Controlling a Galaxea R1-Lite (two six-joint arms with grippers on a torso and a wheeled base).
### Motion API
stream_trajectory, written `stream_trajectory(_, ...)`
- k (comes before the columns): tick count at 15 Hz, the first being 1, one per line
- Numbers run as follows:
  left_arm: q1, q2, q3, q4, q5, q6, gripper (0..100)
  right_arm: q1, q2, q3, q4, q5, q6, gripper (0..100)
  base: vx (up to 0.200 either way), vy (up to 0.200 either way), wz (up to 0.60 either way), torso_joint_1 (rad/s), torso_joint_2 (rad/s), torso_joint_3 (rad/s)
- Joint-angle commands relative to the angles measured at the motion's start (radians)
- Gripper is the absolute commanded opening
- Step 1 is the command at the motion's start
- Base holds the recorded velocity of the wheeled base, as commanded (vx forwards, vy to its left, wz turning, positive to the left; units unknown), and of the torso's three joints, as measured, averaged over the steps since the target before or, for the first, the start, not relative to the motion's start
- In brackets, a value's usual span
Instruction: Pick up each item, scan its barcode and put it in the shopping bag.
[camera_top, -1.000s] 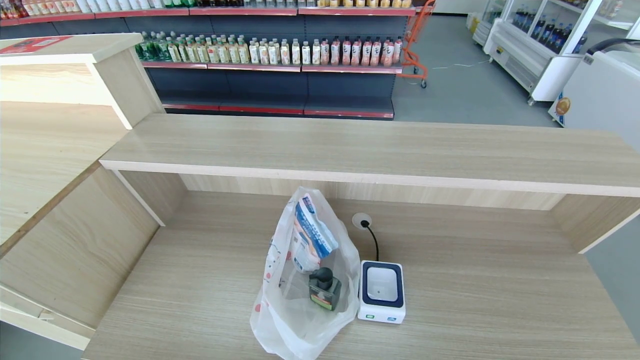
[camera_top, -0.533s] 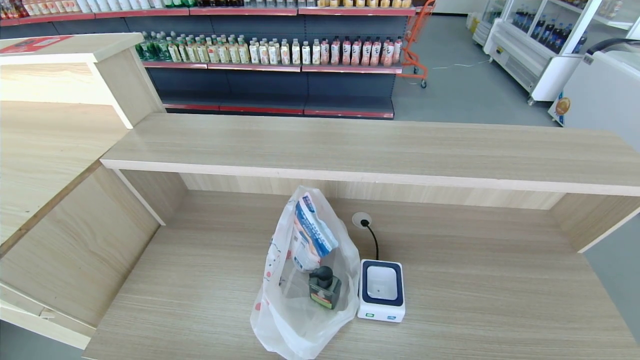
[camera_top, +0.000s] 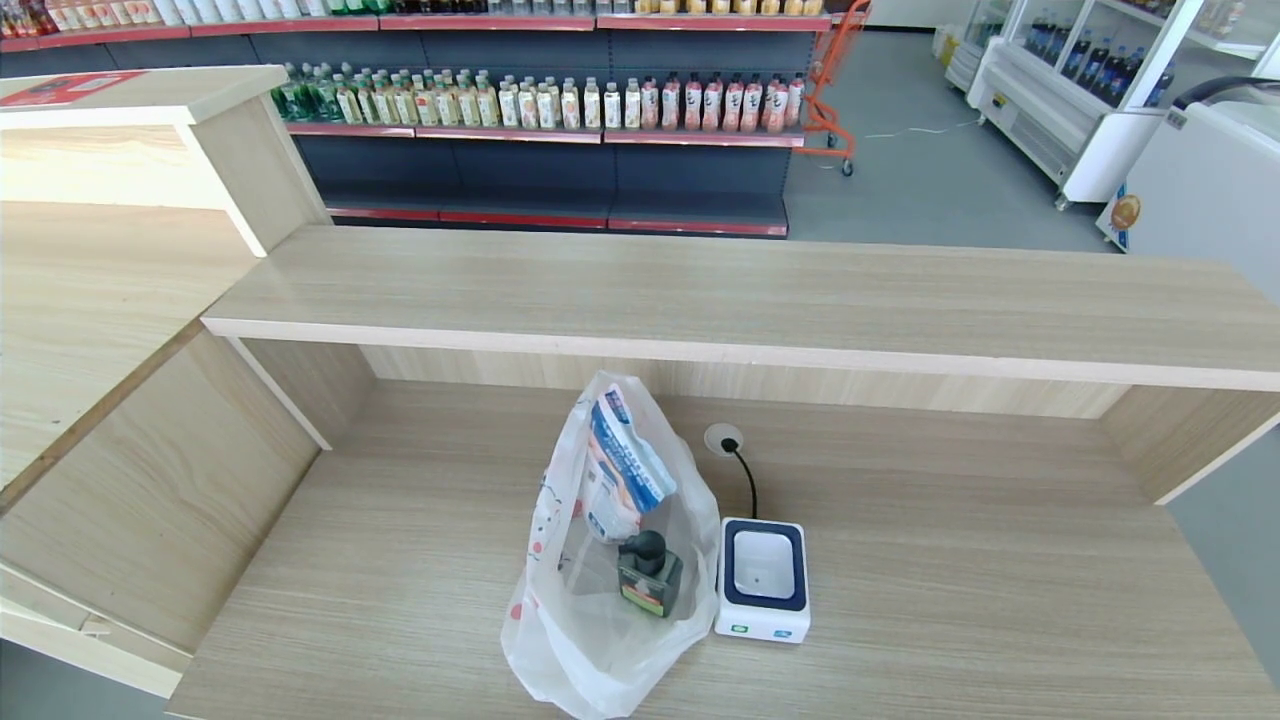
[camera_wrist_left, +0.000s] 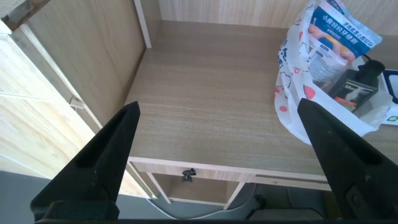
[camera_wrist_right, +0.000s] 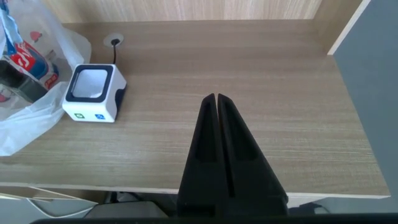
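Where the head view looks down on the wooden desk (camera_top: 950, 600), the shopping bag (camera_top: 585, 620) stands near the middle with its mouth open. A blue-and-white pouch (camera_top: 622, 470) stands upright inside it, and a dark bottle (camera_top: 650, 578) sits lower, in front of the pouch. The white scanner (camera_top: 762, 580), its window framed in dark blue, sits just beside the bag on the robot's right. A black cable (camera_top: 745, 478) runs from its back to a round grommet (camera_top: 722, 438) in the desk. Beyond the raised counter ledge (camera_top: 700, 290), this view takes in shelves of bottles (camera_top: 540, 100), an orange trolley (camera_top: 835, 80) and glass-fronted coolers (camera_top: 1060, 90).

The left wrist view adds the left gripper (camera_wrist_left: 217, 104). Its two dark fingers are spread wide with nothing between them, and it is held above the desk's near edge, well to the left of the bag. Under that edge hangs a small dark latch (camera_wrist_left: 186, 176).

The right wrist view adds the right gripper (camera_wrist_right: 216, 98). Its fingers are pressed together on nothing, and it is held above the near edge, well to the right of the scanner. This view also gives the scanner's front face, which carries one green and one blue mark.
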Motion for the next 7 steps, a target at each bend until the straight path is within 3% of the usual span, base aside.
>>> stream_trajectory(1,0.0,0.0,0.0,0.0,0.0,-0.001,100,0.0,0.002,0.0,0.0,0.0,0.0,0,0.0,0.0,0.0,0.0,0.0,0.0)
stream_trajectory(7,0.0,0.0,0.0,0.0,0.0,-0.001,100,0.0,0.002,0.0,0.0,0.0,0.009,0,0.0,0.0,0.0,0.0,0.0,0.0)
